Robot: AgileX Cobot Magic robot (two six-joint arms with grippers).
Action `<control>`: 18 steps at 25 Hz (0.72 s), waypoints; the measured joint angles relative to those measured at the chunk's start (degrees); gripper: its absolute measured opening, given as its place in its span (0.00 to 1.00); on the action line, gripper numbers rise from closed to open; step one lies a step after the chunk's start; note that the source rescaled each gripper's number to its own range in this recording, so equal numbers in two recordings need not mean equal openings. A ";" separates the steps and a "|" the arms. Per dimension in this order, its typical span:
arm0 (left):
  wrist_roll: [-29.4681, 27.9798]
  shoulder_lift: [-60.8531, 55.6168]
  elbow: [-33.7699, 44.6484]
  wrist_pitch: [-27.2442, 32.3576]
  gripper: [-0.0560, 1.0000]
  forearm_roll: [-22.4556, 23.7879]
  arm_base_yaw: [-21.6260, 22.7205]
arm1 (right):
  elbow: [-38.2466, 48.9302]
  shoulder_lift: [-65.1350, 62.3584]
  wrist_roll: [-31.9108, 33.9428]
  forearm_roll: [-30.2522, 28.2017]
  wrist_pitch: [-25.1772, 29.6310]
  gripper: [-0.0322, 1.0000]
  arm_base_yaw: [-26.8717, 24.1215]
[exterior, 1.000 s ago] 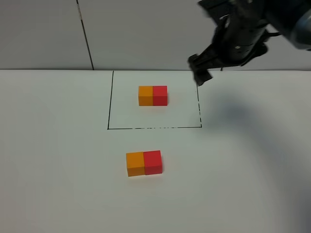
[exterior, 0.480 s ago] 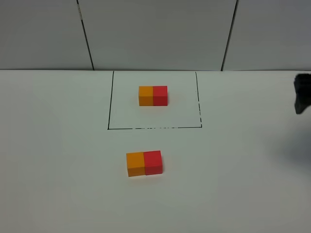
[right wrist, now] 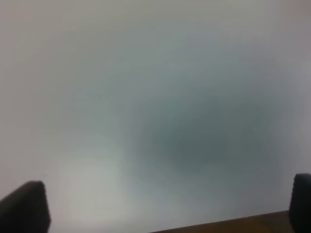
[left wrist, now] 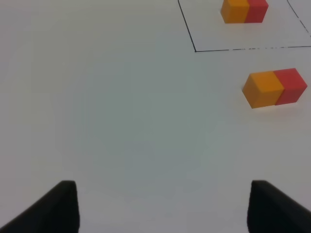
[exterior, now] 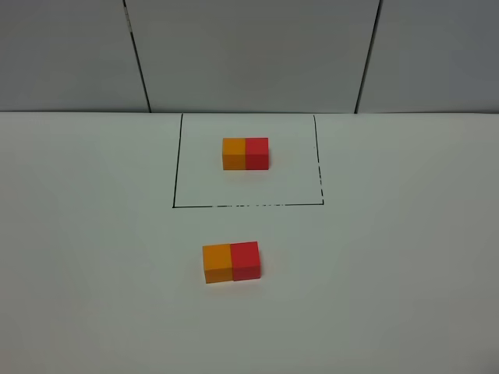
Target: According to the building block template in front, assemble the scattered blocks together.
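Observation:
The building block template (exterior: 245,153), an orange cube joined to a red cube, sits inside a black drawn rectangle (exterior: 177,164) at the back of the table. In front of the frame, the scattered blocks lie side by side and touching: orange block (exterior: 217,263) on the left, red block (exterior: 245,260) on the right. Neither arm shows in the exterior high view. In the left wrist view my left gripper (left wrist: 165,208) is open and empty, well apart from the orange block (left wrist: 263,89) and red block (left wrist: 290,85). My right gripper (right wrist: 165,204) is wide open over bare, blurred table.
The white table (exterior: 93,257) runs up to a grey panelled wall (exterior: 249,54). A brown strip (right wrist: 218,227) shows between the right fingers in the right wrist view. The template (left wrist: 244,10) shows in the left wrist view too.
My right arm, which hung over the frame's back right corner, has swung off to the right and left the exterior high view. The blocks have not moved.

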 joint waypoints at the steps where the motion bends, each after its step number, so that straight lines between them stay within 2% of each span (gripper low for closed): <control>1: 0.00 0.00 0.00 0.00 0.60 0.00 0.00 | 1.78 -3.46 -0.15 -0.29 -0.23 1.00 0.00; 8: 0.00 0.00 0.00 0.00 0.60 0.00 0.00 | 11.29 -24.80 -2.57 -0.45 -2.93 0.99 0.00; 13: 0.07 0.00 0.00 0.00 0.60 0.00 0.00 | 12.08 -31.49 -4.61 1.82 -2.78 0.95 0.00; 18: 0.07 0.00 0.00 0.00 0.60 0.00 0.00 | 12.08 -34.00 -5.43 2.10 -2.78 0.85 0.00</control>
